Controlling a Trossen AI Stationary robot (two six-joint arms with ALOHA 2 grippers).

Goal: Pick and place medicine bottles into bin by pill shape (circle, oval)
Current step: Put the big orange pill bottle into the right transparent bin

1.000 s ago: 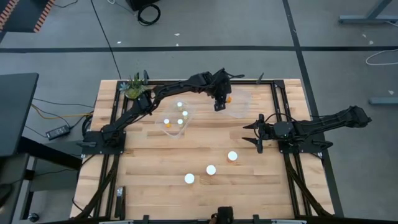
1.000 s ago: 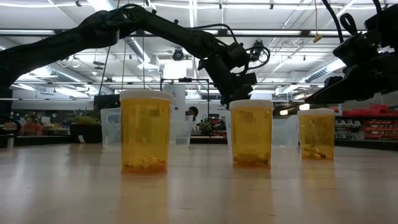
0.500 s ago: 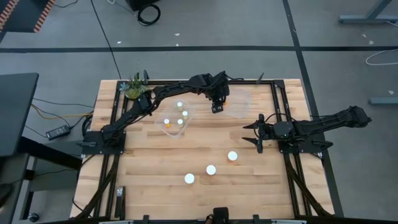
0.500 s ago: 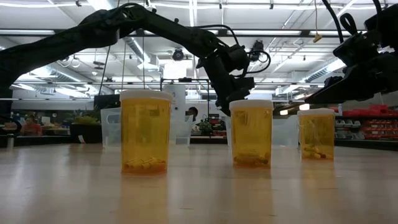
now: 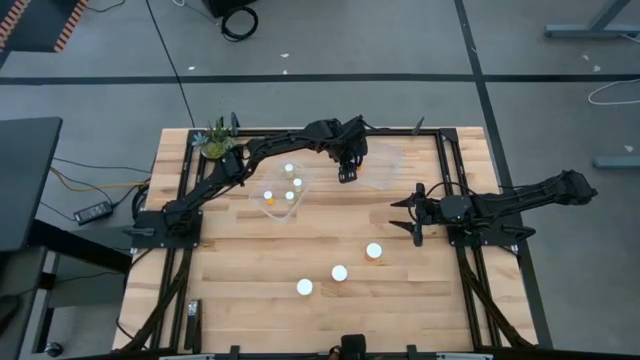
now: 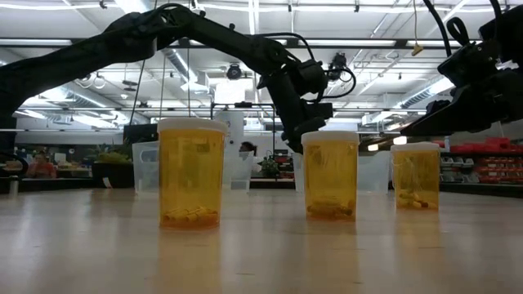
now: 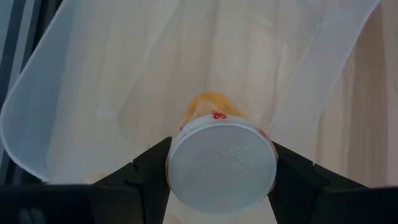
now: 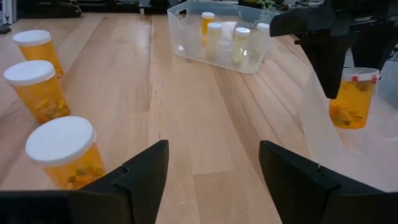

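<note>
My left gripper (image 5: pixel 347 168) is over the clear right bin (image 5: pixel 388 165) at the table's far side, shut on an amber medicine bottle (image 8: pixel 350 102) with a white cap (image 7: pixel 221 165). In the high view the gripper hides this bottle. Three more medicine bottles (image 5: pixel 374 250) (image 5: pixel 339 272) (image 5: pixel 304 287) stand upright on their bases toward the near edge. The clear left bin (image 5: pixel 281 192) holds several bottles. My right gripper (image 5: pixel 412 212) waits open at the table's right, low, with nothing between its fingers. My left gripper pinches the bottle's white cap by its round side (image 7: pixel 177 163) between its two fingers (image 7: pixel 149 171). The fingers slant steeply down from above. The bottle hangs below them, cap up and slightly tilted, lifted clear above the right bin's floor (image 8: pixel 323 146).
A green potted plant (image 5: pixel 216 140) stands at the far left corner. Black rails (image 5: pixel 455 170) frame the table's sides. Bare wood (image 5: pixel 300 235) lies between the bins and the three standing bottles.
My left gripper has tipped to point more steeply down over the right bin, staying shut on the bottle. The bottle's amber body, which stuck out past the gripper in the high view, has swung in under it.
</note>
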